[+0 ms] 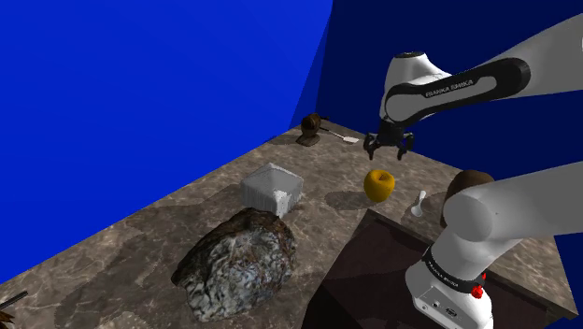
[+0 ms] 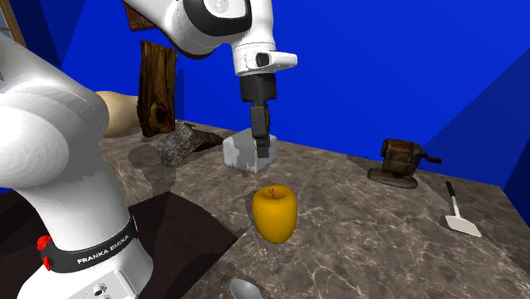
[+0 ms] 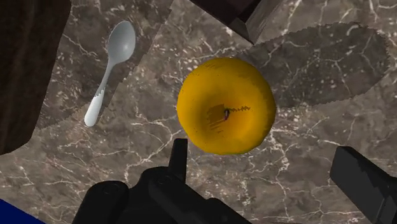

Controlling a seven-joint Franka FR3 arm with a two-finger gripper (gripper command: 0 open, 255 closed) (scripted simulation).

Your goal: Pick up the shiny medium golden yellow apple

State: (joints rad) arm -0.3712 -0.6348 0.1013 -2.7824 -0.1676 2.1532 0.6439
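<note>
Gripper [image 1: 388,147]: fingers spread wide, holding nothing.
Apple [image 3: 226,105]: golden yellow, stem up, on the marble counter [image 1: 177,220] just below the gripper and clear of both fingers.
Spoon [image 3: 108,70]: pale, lying flat, near the apple, off to one side of the gripper.
White block [image 1: 273,190]: farther off.
Rock [image 1: 238,262]: farthest, well apart.
</note>
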